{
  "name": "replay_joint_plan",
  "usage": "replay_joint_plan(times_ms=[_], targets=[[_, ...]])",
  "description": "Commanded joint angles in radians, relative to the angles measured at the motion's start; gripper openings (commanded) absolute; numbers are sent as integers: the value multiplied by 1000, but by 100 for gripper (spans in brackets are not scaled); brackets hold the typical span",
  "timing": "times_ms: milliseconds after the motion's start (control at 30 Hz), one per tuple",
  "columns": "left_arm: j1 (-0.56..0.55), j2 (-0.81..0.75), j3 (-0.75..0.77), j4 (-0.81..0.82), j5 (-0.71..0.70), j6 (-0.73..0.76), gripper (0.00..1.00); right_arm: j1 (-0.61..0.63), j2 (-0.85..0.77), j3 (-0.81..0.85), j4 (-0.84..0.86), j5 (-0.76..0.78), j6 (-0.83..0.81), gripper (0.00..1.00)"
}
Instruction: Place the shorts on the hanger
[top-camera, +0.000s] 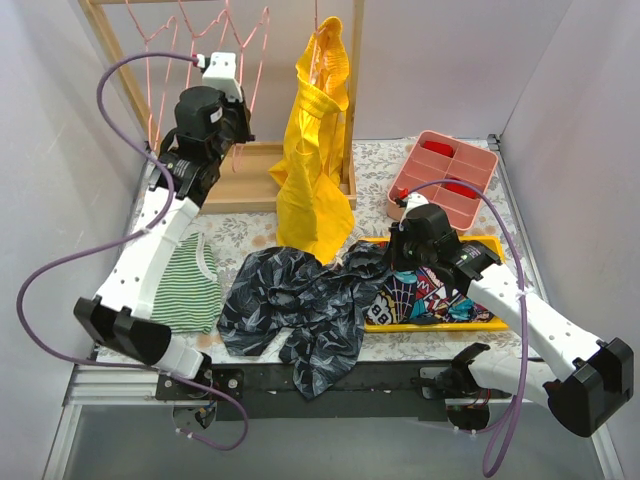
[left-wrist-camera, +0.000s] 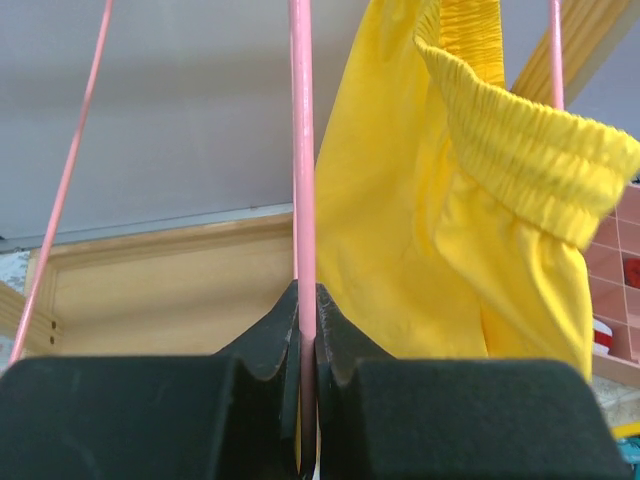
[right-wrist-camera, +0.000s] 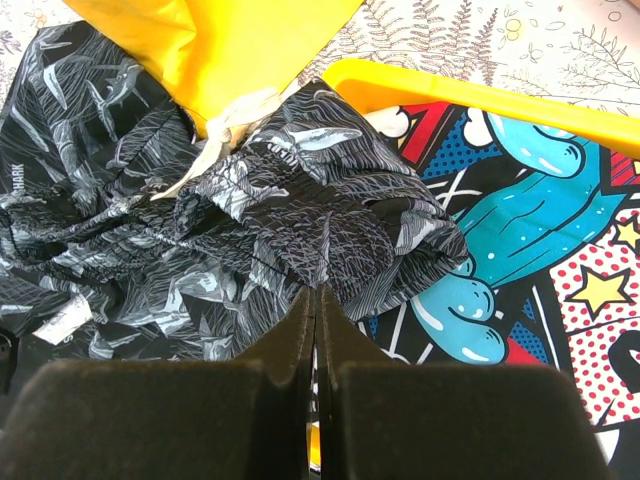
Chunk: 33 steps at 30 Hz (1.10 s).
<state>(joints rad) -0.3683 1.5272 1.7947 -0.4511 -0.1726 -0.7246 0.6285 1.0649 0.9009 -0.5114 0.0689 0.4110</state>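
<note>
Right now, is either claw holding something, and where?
The left claw pinches a pink hanger on a straight wire stretch. The right claw is shut by the shorts; hold unclear.

White-shelled, black-jointed left arm (top-camera: 150, 265) at 8 o'clock and right arm (top-camera: 525, 315) at 4 o'clock each carry a purple cable (top-camera: 101, 95) and black wedge fingers (left-wrist-camera: 265, 345).

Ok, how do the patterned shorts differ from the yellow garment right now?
The shorts lie crumpled on the table; the yellow garment hangs from the rack. The shorts are dark with a pale grey print; the yellow garment is plain. Both are floppy cloth.
</note>
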Motion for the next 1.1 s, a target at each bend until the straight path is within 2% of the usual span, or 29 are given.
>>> replay_joint_plan(times_ms=[0,133,267,333,367,433,600,867,1067], targets=[[6,-168,-107,19,21,-7,0,-1,-3,0,39,9,-18,1],[5,-344,-321,-7,73,-36,0,-1,-9,4,25,23,-21,1],[3,-604,-487,-64,146,-71,0,-1,-17,9,7,32,-26,1],[2,-685,-543,-87,165,-84,0,0,-22,6,-2,38,-28,1],[2,-769,-585,-116,239,-81,0,0,-23,6,-7,43,-28,1],[2,-844,-619,-142,280,-79,0,0,-29,4,-18,54,-29,1],[0,-1051,-704,-215,511,-67,0,0,-40,10,-38,71,-24,1],[-112,-1061,-742,-331,694,-104,0,2,-75,61,-104,118,-18,1],[-260,-978,-761,-385,631,-131,0,0,-86,102,-139,118,-14,1]])
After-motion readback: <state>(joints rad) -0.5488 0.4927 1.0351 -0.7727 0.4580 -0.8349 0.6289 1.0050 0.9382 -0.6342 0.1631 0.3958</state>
